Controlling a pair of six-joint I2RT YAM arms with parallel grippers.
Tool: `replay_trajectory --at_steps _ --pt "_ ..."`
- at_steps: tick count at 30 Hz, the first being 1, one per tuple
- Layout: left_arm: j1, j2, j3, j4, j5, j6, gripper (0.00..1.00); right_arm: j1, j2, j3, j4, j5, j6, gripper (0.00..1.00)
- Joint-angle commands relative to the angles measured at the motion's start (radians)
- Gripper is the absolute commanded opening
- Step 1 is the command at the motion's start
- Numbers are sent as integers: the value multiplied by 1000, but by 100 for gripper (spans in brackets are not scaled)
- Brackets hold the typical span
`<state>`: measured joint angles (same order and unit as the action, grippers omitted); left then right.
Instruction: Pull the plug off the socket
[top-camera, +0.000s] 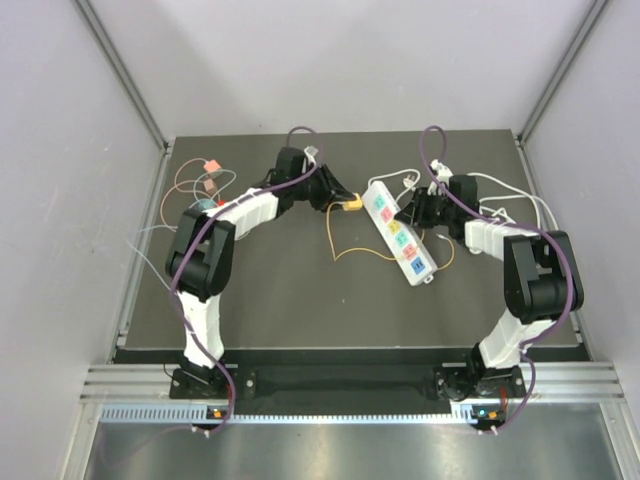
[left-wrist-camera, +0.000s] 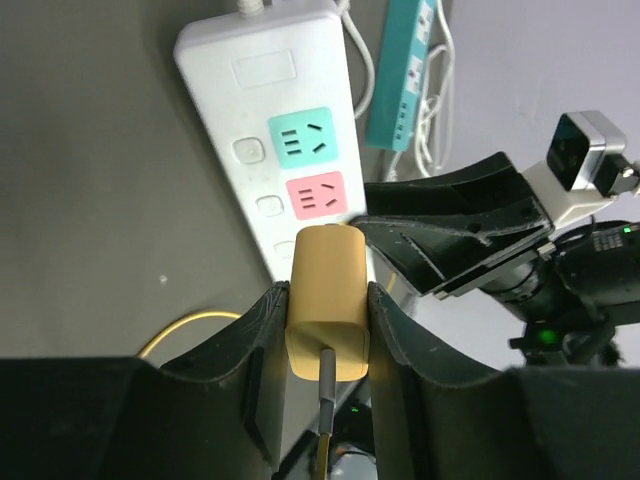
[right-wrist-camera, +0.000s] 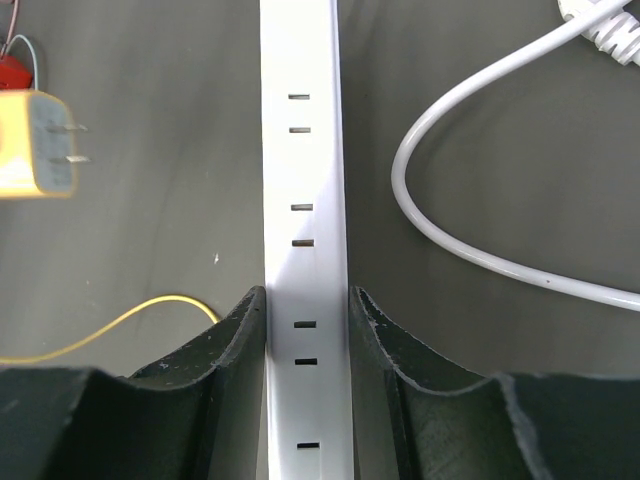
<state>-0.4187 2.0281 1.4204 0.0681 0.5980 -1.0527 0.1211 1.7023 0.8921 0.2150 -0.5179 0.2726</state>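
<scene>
Left wrist view shows the left fingers (left-wrist-camera: 255, 340) clamped on the two flanks of the yellow plug (left-wrist-camera: 328, 310), its dark lead running back between them. Ahead of the plug lies the white power strip (left-wrist-camera: 270, 110), face up, with a teal socket and a pink socket showing. The plug sits in front of the strip's near side, level with the pink socket.

From the right wrist, the right fingers (right-wrist-camera: 235, 340) press against both long sides of the power strip (right-wrist-camera: 300, 150), holding it on the bench (right-wrist-camera: 150, 230). To the left of the strip the plug (right-wrist-camera: 35, 143) hangs clear of it, its two bare prongs pointing toward the strip with open bench between them. A yellow cable (right-wrist-camera: 130, 315) curves left of the strip, and a white cord (right-wrist-camera: 420, 200) loops on its right.

Seen from above, the plug (top-camera: 350, 206) is just left of the strip's (top-camera: 398, 232) far end, not touching it.
</scene>
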Motion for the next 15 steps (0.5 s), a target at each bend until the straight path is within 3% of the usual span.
replay_trajectory --at_steps 1,15 --pt "41 -106 63 -244 -125 286 0 -15 -30 22 30 32 -16 0" --pt "454 -373 -51 -353 -259 503 0 -24 -20 22 40 1 2 0"
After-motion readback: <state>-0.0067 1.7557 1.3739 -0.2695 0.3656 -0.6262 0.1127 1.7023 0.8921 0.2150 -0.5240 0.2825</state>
